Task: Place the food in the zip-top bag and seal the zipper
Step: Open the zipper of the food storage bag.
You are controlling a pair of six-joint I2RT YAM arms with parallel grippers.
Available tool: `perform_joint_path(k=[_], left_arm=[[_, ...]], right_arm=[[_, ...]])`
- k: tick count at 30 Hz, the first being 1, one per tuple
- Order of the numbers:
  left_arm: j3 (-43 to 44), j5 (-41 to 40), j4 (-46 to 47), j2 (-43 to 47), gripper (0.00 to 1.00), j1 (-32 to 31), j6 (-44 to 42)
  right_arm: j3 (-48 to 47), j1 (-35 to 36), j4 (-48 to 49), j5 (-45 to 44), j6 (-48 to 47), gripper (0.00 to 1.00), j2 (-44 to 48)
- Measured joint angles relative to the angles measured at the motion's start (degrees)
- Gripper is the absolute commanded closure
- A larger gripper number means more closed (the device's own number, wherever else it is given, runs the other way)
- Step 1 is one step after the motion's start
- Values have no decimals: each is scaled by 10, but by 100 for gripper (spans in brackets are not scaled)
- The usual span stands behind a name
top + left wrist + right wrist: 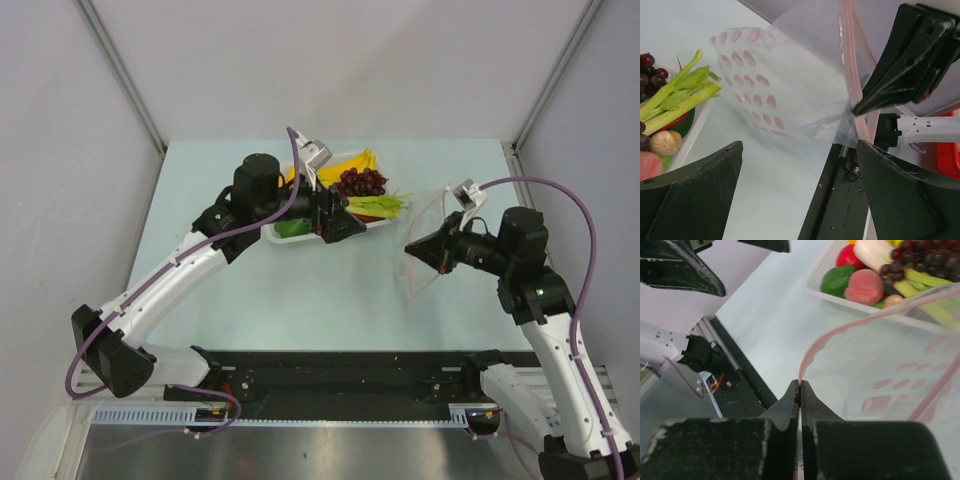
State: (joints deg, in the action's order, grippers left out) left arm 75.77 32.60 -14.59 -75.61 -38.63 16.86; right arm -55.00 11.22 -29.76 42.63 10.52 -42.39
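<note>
Right gripper (800, 385) is pinched tight on the zipper (850, 324), holding the zip-top bag (790, 90) up at four o'clock from the white basket (816, 282). Left gripper (338, 218), fingers spread wide (nothing between them), hovers over the food (365, 185), all lying in that basket.

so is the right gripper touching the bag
Touching. The right wrist view shows the right gripper shut on the zipper at the edge of the zip-top bag, the pink strip running out from between its fingertips.
</note>
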Motion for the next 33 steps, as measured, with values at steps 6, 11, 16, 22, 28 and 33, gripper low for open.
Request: perform_joint_path(k=[6, 11, 16, 22, 28, 33], left_arm=[[20, -56, -16, 0, 6, -24, 12], [60, -118, -37, -13, 13, -66, 12], [69, -155, -58, -37, 16, -97, 12], [69, -190, -85, -70, 41, -120, 12], [71, -181, -88, -81, 95, -127, 19], [72, -178, -92, -81, 100, -122, 17]], right_arm=[[7, 101, 59, -24, -1, 100, -49], [13, 162, 88, -62, -2, 100, -62], [13, 197, 103, -91, -3, 100, -75], [13, 209, 108, -112, -10, 100, -75], [13, 213, 92, -135, -16, 85, -73], [7, 214, 66, -143, -29, 67, -56]])
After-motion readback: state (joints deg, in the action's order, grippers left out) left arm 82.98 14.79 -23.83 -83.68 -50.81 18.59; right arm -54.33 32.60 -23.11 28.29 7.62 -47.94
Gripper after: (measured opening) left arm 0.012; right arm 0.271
